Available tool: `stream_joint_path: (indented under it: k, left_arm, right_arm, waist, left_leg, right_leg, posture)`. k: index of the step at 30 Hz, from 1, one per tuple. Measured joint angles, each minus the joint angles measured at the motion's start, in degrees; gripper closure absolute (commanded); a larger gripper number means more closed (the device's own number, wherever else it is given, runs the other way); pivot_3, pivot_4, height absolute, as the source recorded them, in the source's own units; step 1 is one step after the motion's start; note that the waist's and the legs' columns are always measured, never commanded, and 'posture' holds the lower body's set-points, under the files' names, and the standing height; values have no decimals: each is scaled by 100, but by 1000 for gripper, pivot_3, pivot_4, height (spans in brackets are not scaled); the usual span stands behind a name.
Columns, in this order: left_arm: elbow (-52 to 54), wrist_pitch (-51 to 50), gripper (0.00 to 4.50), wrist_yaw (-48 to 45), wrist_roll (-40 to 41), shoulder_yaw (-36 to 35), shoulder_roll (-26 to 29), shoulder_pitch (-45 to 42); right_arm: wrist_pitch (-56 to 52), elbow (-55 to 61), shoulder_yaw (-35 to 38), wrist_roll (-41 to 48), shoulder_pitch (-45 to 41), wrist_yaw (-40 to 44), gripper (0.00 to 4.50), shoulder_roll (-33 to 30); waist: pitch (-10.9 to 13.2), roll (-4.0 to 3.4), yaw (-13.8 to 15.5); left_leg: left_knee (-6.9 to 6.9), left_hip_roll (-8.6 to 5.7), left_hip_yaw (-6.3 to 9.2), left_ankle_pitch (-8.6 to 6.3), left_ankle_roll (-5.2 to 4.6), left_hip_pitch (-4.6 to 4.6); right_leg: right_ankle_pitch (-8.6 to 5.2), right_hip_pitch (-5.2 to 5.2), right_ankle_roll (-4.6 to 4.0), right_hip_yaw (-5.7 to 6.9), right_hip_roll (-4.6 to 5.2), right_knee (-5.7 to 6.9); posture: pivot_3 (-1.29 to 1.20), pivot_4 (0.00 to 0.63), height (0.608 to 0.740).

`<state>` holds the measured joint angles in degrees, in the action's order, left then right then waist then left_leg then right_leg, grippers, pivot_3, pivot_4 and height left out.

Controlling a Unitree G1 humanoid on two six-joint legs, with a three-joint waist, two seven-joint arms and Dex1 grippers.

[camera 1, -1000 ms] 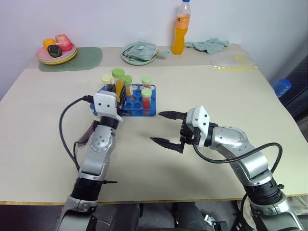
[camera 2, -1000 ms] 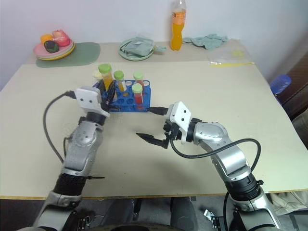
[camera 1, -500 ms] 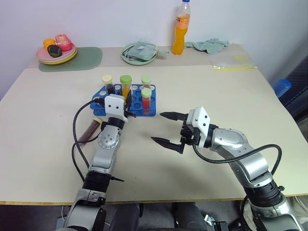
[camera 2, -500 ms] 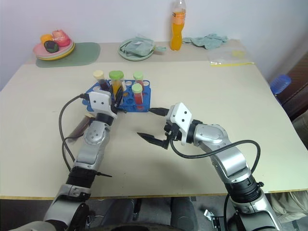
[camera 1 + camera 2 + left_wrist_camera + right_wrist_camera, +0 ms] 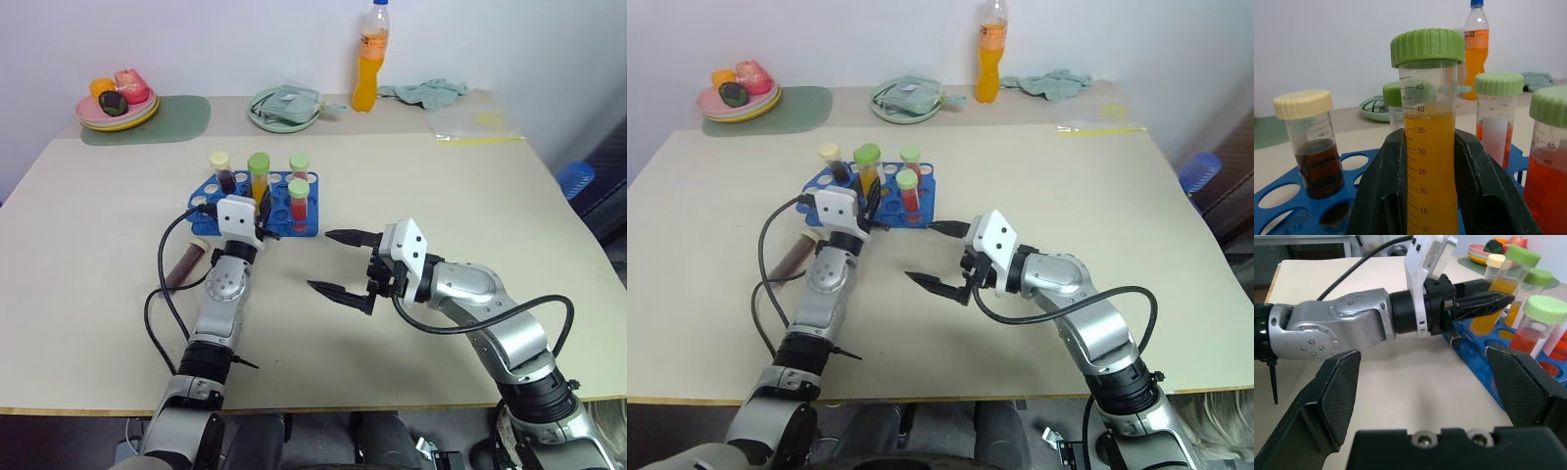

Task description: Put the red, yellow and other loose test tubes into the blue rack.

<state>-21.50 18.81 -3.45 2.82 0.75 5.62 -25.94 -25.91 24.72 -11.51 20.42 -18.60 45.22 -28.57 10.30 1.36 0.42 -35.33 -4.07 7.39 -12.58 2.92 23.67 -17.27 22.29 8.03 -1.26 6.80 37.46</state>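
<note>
My left gripper point(image 5: 257, 208) is shut on a yellow-orange test tube point(image 5: 1430, 147) with a green cap, holding it upright over the blue rack point(image 5: 306, 227). The tube's lower end is hidden, so I cannot tell whether it sits in a hole. In the rack stand a dark tube with a cream cap point(image 5: 221, 170) and two red tubes with green caps point(image 5: 298, 201). A dark maroon loose tube point(image 5: 181, 266) lies on the table left of my left arm. My right gripper point(image 5: 319, 260) stands open and empty to the right of the rack's near edge.
Along the table's far edge stand an orange drink bottle point(image 5: 368, 59), a plate of fruit point(image 5: 115, 108) on a green placemat point(image 5: 171, 119), a green plate with a cloth point(image 5: 284, 106), another cloth point(image 5: 428, 91) and a plastic bag point(image 5: 472, 122).
My left gripper has moved right and down with the yellow-orange tube, bringing it lower over the rack. The right gripper has kept still and open.
</note>
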Motion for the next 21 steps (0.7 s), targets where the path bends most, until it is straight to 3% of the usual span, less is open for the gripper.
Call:
stream_joint_path:
  k: [7, 12, 16, 21]
  left_arm:
    - [168, 11, 198, -153, 98, -61, -67, 191]
    - [1103, -296, 55, -166, 311, -258, -41, 505]
    - [2411, -1137, 55, -261, 812, -529, 276, 766]
    - [3958, -3509, 55, -448, 2051, -1447, 1795, 587]
  right_arm:
    - [-42, 68, -3, 6, 26, -50, 0, 4]
    - [-118, 138, -4, 14, 56, -87, 0, 3]
    - [-126, 203, -1, 25, 73, -93, 0, 3]
    - [-126, 215, 5, 61, 101, -73, 0, -5]
  waist:
    - [0, 0, -15]
    - [0, 0, -47]
    - [0, 0, -105]
    - [-1, -3, -151]
  left_leg:
    - [1, 0, 4, 0, 0, 0]
    - [1, 2, 12, 0, 0, 0]
    - [2, 3, 21, 0, 1, 0]
    - [7, 6, 25, 0, 1, -4]
  right_leg:
    - [0, 2, 0, 0, 0, 0]
    - [0, 3, 0, -1, -1, 5]
    - [0, 4, 0, 0, -3, 7]
    - [-2, 6, -1, 0, -8, 15]
  posture:
    - [0, 150, 740]
    - [0, 150, 740]
    - [0, 150, 740]
    - [0, 150, 740]
